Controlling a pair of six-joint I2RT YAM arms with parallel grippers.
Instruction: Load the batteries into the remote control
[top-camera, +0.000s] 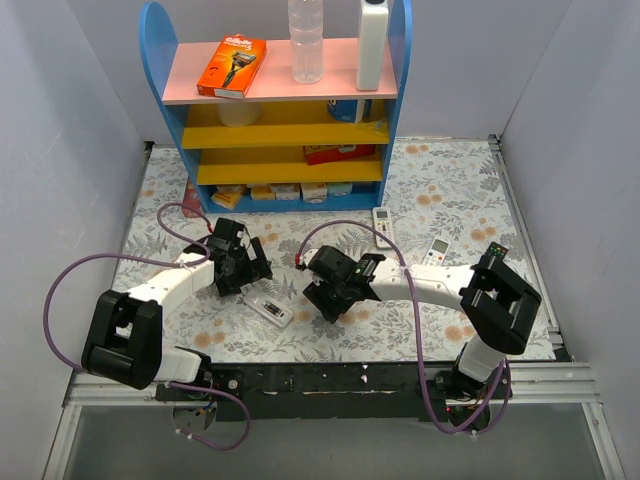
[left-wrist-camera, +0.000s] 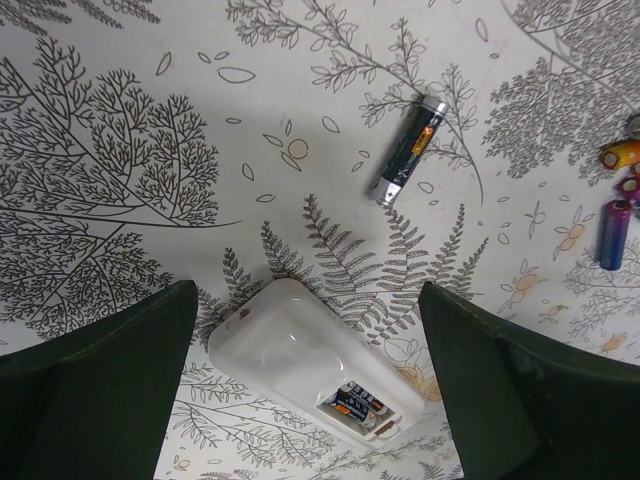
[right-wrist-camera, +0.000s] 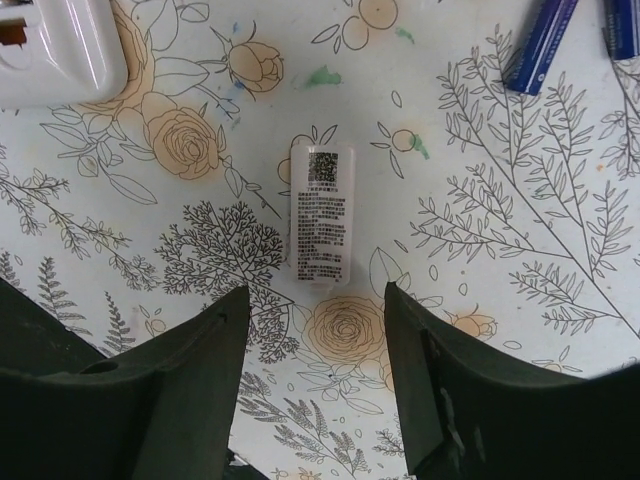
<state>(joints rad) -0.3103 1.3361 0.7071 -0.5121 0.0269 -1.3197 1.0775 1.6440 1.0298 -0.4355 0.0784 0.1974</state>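
Note:
The white remote control (left-wrist-camera: 290, 350) lies back-up on the flowered cloth, its compartment open with two dark batteries (left-wrist-camera: 365, 408) seated in it. My left gripper (left-wrist-camera: 307, 292) hangs open above it, one finger on each side, touching nothing. A loose dark battery (left-wrist-camera: 408, 150) lies further off, and more batteries (left-wrist-camera: 614, 232) sit at the right edge. My right gripper (right-wrist-camera: 315, 292) is open and empty. A small white printed cover (right-wrist-camera: 320, 210) lies just beyond its tips, with blue batteries (right-wrist-camera: 540, 40) at the top right. From above, the remote control (top-camera: 268, 305) lies between the left gripper (top-camera: 243, 275) and the right gripper (top-camera: 325, 300).
Two shorter white remotes (top-camera: 384, 224) (top-camera: 437, 250) lie behind the right arm. A blue shelf unit (top-camera: 275, 120) with boxes, a bottle and a white container stands at the back. White walls close in the left and right sides.

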